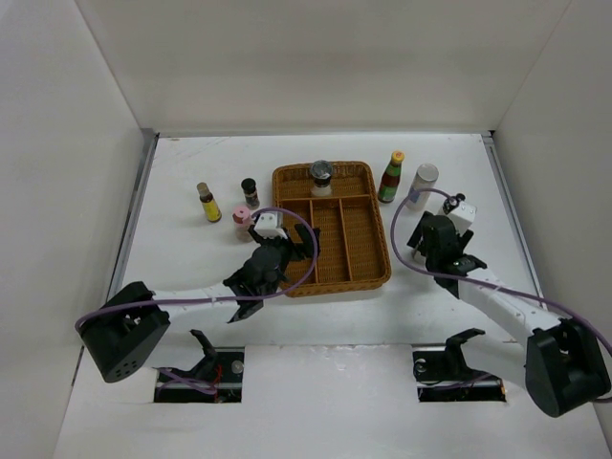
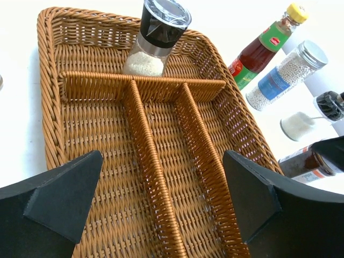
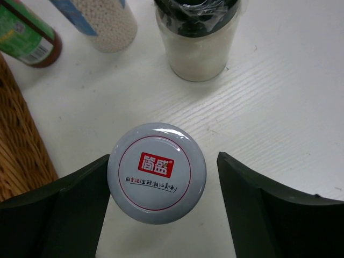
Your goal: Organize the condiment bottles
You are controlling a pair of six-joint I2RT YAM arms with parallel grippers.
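The grey-capped bottle (image 3: 156, 173) stands between the spread jaws of the right gripper (image 3: 163, 161), close against one; centring is advised before they are closed. The left gripper (image 2: 162, 156) is spread above the wicker tray (image 2: 45, 80).

The white lid (image 3: 156, 173) is bearing a red badge reading 简盛; at the badge's 6 o'clock, small script is running, unreadable.

In the brown wicker divided tray (image 2: 51, 107) three long near compartments lie open from above; a black-capped clear grinder (image 2: 156, 37) blocks its far one. Just right, a yellow-capped red sauce bottle (image 2: 260, 48) and silver-lidded bead jar (image 2: 287, 72) crowd together
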